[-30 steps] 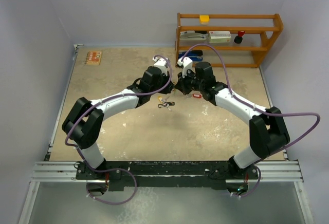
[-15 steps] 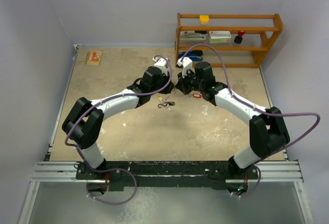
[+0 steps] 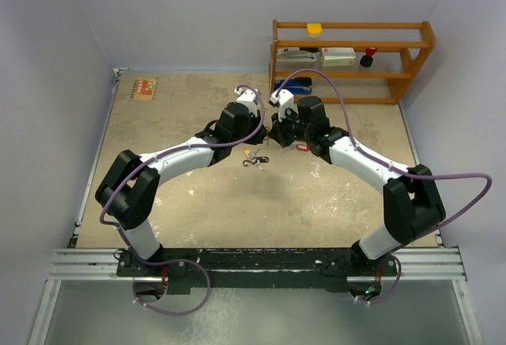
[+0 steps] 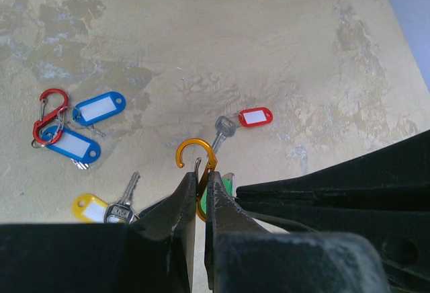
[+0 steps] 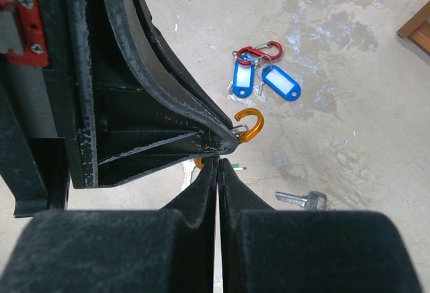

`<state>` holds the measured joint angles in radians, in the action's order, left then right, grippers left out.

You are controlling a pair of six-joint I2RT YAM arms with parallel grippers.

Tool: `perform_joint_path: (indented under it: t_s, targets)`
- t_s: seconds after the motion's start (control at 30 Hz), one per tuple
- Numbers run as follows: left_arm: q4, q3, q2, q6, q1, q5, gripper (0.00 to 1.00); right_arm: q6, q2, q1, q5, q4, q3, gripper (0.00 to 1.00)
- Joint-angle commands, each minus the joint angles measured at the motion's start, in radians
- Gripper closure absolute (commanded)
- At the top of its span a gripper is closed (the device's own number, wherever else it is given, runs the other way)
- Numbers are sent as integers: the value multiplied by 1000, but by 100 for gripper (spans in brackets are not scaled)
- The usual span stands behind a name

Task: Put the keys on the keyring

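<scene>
Holding: left gripper [image 4: 201,177] clamped on orange clip [image 4: 191,146], hook raised for threading.
Right gripper [image 5: 218,165]: jaws together beside the hook, perhaps pinching the green tag [image 4: 224,184]; unclear.
Keys: red-tagged key [image 4: 254,117] and blue-tagged keys [image 4: 99,109] lie loose on table [image 4: 302,37].

Wooden shelf [image 3: 395,44] on tan table [image 3: 182,104]

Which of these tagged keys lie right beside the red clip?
The two blue-tagged keys, lying against the red clip; the red-tagged key and yellow-tagged key lie apart.
</scene>
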<state>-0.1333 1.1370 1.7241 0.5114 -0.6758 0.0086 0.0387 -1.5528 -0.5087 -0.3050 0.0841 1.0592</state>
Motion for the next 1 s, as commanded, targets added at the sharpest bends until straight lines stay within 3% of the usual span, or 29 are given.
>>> perform_joint_path:
  t_s: [0.0, 0.4, 0.6, 0.97]
  targets:
    - [-35, 38, -13, -14, -6, -10, 100, 24, 4, -11, -4, 1, -6, 100]
    - [-36, 39, -10, -7, -7, -15, 100, 28, 11, -28, -8, -7, -15, 100]
    - [-24, 40, -12, -7, -6, -42, 100, -1, 57, -30, 43, 31, -51, 63]
    - [2, 36, -28, 9, -5, -99, 100, -145, 144, -27, 322, 14, -114, 54]
